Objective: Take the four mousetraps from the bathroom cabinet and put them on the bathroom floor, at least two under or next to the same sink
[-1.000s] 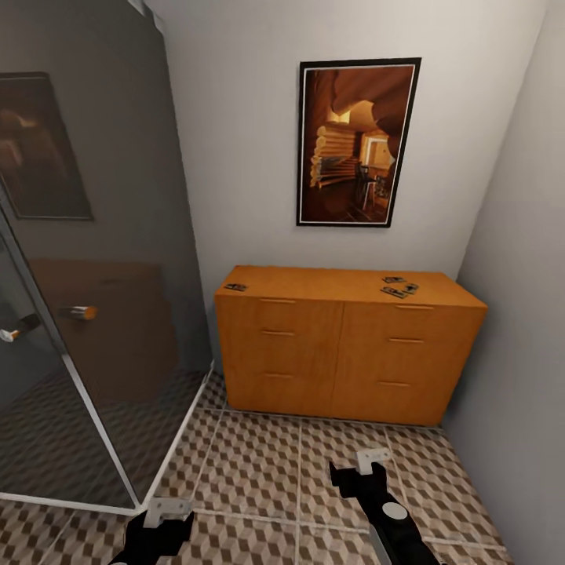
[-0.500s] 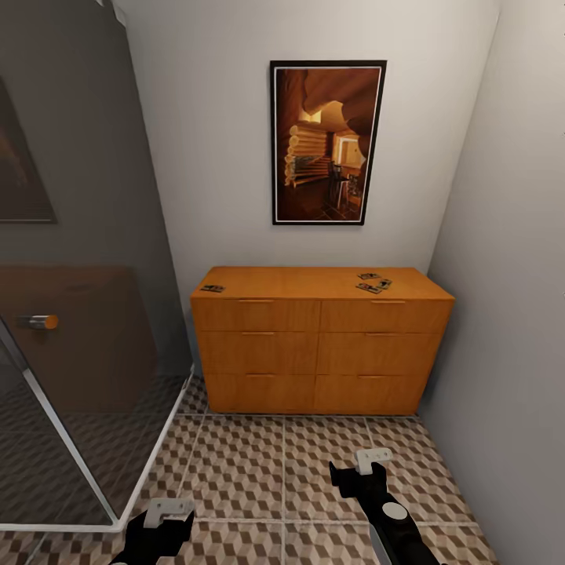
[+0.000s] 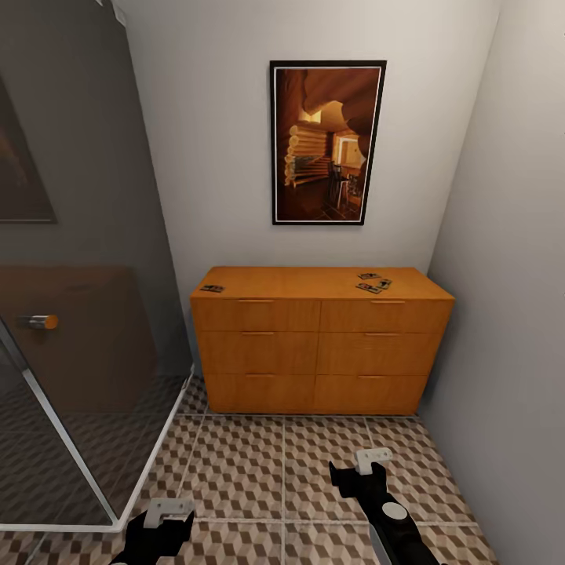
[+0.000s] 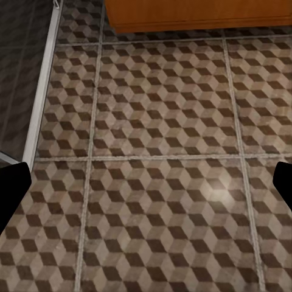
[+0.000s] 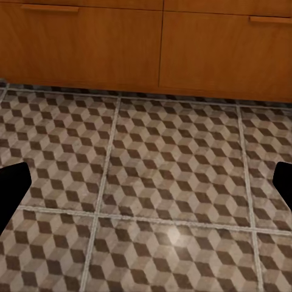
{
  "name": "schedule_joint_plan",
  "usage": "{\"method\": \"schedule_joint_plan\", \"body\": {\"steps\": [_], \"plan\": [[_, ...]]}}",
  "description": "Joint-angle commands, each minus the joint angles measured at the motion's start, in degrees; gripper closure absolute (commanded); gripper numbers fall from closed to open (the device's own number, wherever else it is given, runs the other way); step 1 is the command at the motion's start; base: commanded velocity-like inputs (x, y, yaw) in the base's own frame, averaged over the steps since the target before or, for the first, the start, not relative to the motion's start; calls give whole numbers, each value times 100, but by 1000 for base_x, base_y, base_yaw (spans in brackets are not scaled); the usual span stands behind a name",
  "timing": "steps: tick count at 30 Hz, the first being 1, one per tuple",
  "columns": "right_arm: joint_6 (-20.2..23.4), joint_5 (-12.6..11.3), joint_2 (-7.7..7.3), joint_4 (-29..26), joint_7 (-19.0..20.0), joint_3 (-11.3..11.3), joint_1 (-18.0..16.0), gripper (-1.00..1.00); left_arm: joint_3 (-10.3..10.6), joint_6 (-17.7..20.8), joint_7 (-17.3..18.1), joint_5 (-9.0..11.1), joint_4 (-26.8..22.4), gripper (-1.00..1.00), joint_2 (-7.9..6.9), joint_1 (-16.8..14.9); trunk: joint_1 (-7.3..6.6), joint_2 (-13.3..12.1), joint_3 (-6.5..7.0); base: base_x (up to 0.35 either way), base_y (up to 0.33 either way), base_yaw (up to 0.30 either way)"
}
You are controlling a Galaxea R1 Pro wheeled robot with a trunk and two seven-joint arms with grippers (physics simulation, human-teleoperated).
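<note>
Head view: narrow bathroom corner, cube-patterned bathroom floor (image 3: 259, 463) across the lower frame, pale walls behind and at right. At centre, the orange-brown cabinet (image 3: 318, 349) against the back wall, six drawer fronts shut. On its top, one mousetrap (image 3: 211, 289) near the left end, a cluster of mousetraps (image 3: 374, 282) toward the right end, well apart. Above, a framed picture (image 3: 327, 143). Along the left, a dark glass shower screen (image 3: 71, 314) with a chrome handle (image 3: 37, 322). At the bottom edge, left gripper (image 3: 166, 512) and right gripper (image 3: 372, 458), both over bare tiles.

Left wrist view: tiles, cabinet base (image 4: 198, 13) at top, screen's frame rail (image 4: 42, 91) upper left; black fingertips (image 4: 12, 191) at opposite edges, spread wide, holding nothing.

Right wrist view: lower drawer fronts (image 5: 85, 42) across the top, tiles beneath; fingertips (image 5: 11, 185) likewise spread, holding nothing.
</note>
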State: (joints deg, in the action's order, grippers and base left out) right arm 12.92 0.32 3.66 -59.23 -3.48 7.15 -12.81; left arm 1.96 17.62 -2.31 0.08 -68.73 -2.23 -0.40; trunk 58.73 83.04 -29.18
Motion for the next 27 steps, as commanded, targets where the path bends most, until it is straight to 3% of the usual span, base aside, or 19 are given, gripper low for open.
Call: {"method": "schedule_joint_plan", "body": {"steps": [1,14,27], "plan": [[35,3,-1,-9,-34,13,-3,-100,15,31,-24,1,-9,-100,-6,-3,0,3,-6,0,0,0],[19,12,-21,13,-22,13,-2,-100,15,39,-28,2,-5,-100,-6,-2,0,3,-6,15,-23,0],[18,15,-23,48,-21,14,-2,-100,15,40,-30,1,-2,-100,-6,-4,0,3,-6,250,-114,0]]}}
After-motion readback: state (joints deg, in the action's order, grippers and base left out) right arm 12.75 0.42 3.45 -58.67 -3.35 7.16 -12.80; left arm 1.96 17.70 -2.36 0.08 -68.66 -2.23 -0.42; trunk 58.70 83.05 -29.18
